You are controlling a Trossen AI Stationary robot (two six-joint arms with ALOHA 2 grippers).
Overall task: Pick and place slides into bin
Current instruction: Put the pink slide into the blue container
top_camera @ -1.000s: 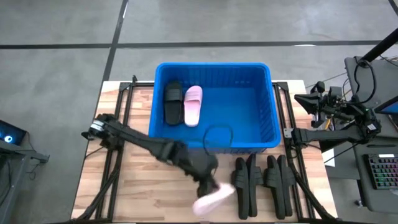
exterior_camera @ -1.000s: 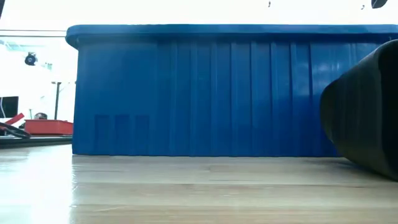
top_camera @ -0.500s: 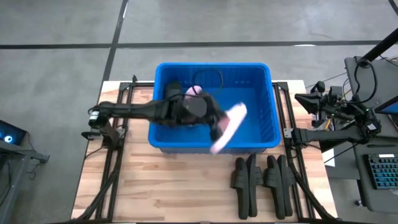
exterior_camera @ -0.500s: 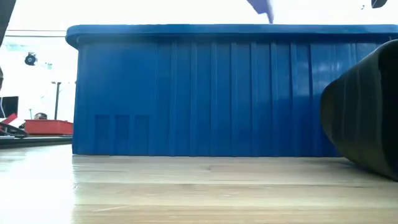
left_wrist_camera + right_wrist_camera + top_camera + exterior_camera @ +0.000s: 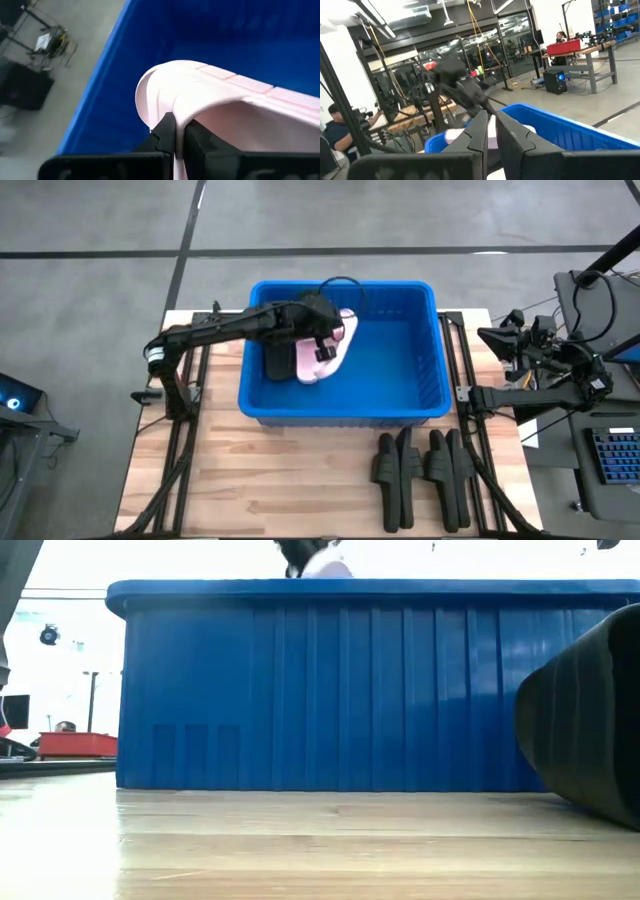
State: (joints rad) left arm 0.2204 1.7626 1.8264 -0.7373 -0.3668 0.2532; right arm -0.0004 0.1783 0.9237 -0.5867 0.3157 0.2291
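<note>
Left hand [image 5: 175,137] pinches the pink slide's [image 5: 235,105] strap — overhead, over the bin [image 5: 420,370].

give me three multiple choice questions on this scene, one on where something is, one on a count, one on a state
1. Where is the pale pink strap sandal held by the left pincer?
A. over the large blue ribbed plastic bin
B. on the wooden table
C. on the grey floor

2. How many matte black sandals lie on the table in front of the bin?
A. one
B. four
C. seven

3. What state is the left pincer in?
A. wide open over the table
B. shut on the pink sandal's strap
C. out of sight

Answers: 1 A, the high view shows the sandal over the bin's left part, next to the sandals lying there. 2 B, four black sandals lie side by side. 3 B, the left wrist view shows the fingers pinching the strap.
</note>
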